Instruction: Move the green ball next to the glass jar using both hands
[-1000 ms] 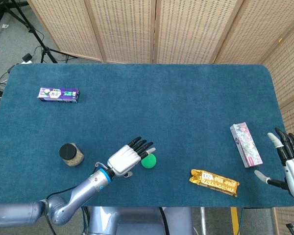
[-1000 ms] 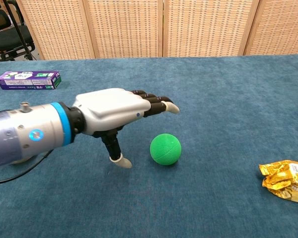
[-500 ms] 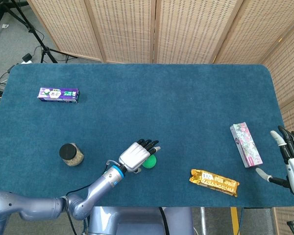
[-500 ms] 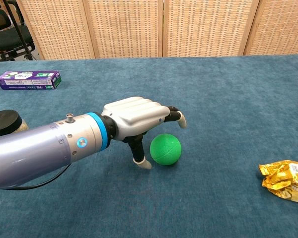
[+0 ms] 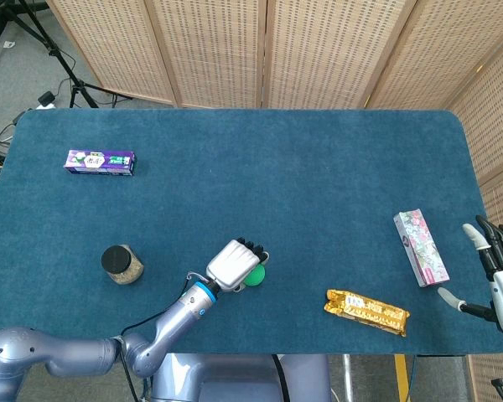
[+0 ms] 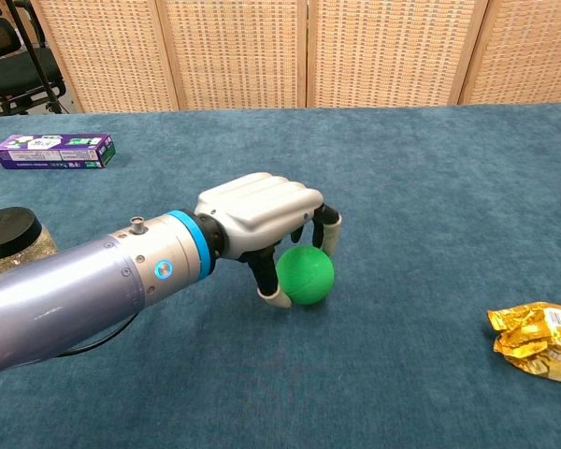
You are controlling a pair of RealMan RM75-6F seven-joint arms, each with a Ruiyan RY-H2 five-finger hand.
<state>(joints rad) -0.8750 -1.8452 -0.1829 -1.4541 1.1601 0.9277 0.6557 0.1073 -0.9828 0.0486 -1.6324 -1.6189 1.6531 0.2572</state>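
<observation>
The green ball point(image 5: 256, 277) point(image 6: 306, 274) lies on the blue table near its front edge. My left hand point(image 5: 235, 263) point(image 6: 262, 215) covers it from above, fingers curled down over its far side and thumb against its near left side, gripping it. The glass jar point(image 5: 121, 264) point(image 6: 9, 238), with a black lid, stands upright well to the left of the ball. My right hand point(image 5: 495, 276) hangs at the table's far right edge, fingers spread and holding nothing; the chest view does not show it.
A purple box point(image 5: 100, 162) point(image 6: 53, 150) lies at the back left. A gold snack packet point(image 5: 366, 311) point(image 6: 540, 340) sits right of the ball, and a floral box point(image 5: 420, 247) lies beyond it near the right hand.
My left hand has moved forward over the ball and curled its fingers down around it; before, they stretched out flat. The ball shifted slightly left. The right hand has barely moved.
</observation>
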